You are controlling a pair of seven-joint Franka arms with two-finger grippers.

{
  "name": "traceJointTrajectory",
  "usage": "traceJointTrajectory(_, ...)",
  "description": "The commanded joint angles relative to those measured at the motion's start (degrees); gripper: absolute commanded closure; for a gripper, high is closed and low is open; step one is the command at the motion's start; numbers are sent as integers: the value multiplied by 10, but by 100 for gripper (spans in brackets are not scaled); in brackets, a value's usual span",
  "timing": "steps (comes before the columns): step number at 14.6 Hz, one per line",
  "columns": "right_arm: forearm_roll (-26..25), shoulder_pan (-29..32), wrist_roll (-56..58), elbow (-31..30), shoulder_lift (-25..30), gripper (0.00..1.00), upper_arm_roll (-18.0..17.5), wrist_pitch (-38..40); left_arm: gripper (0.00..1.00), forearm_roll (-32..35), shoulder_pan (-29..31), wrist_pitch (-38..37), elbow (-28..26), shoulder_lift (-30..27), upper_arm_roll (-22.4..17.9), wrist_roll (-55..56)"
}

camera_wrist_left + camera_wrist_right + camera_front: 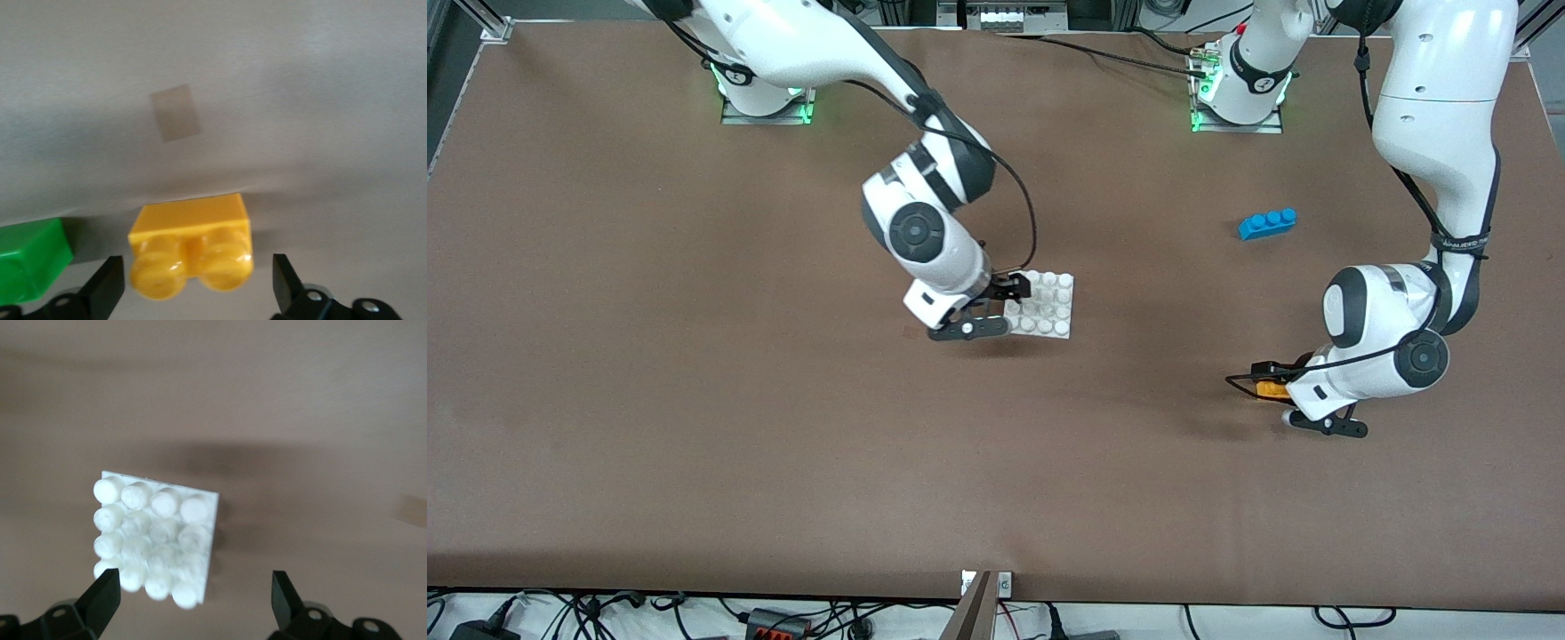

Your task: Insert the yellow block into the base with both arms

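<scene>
Brown paper covers the table (694, 400) in the front view, and on it you have the base (1040, 305) lying flat near the middle, with the right gripper (1009, 302) high over its edge toward the right arm's end. The yellow block (1270, 388) sits toward the left arm's end and nearer the camera than the base, mostly hidden under the left gripper (1280, 384); a blue brick (1267, 223) lies farther from the camera, well apart from both. In the left wrist view the yellow block (193, 250) rests on the table between your spread fingers (107, 287), with clear gaps on each side, so nothing is gripped yet; a green brick (30, 267) lies just beside it, close to one finger. In the right wrist view the base (157, 540) lies with its studs up and the right gripper's fingers (100, 603) are apart, one finger close to the plate's corner and the other out over bare table. Your risk on the left is that the finger next to the green brick nudges or pinches it as you close, dragging the wrong piece along or twisting the yellow one. On the right, closing off-centre could slide or tilt the plate instead of steadying it, leaving the studs misaligned for the press.
</scene>
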State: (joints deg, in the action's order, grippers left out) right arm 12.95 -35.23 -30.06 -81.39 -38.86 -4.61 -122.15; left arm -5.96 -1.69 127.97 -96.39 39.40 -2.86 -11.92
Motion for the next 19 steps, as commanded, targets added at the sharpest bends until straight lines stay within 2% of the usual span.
traceJointTrajectory(1,-3,39,1,-17,60,0,3,89,14,-17,17,-4,10,2,7,-33)
traceJointTrajectory(3,-47,56,0,-17,99,0,29,143,20,-20,17,-3,12,2,7,-34)
traceJointTrajectory(6,-89,79,12,-17,148,0,69,230,19,-49,15,-3,12,2,7,-33)
traceJointTrajectory(9,-90,117,59,-18,205,0,73,314,17,-54,13,0,16,7,7,-32)
traceJointTrajectory(11,-95,149,94,-18,242,0,73,366,12,-52,6,1,16,8,7,-29)
traceJointTrajectory(14,-111,197,176,-19,289,0,73,423,12,-52,6,1,17,11,7,-31)
traceJointTrajectory(16,-121,226,226,-72,339,0,85,421,12,-52,6,10,17,12,7,-31)
traceJointTrajectory(18,-125,299,242,-150,400,0,52,378,18,-53,7,33,16,12,7,-32)
traceJointTrajectory(19,-132,344,251,-169,420,0,10,369,22,-53,7,34,16,12,7,-31)
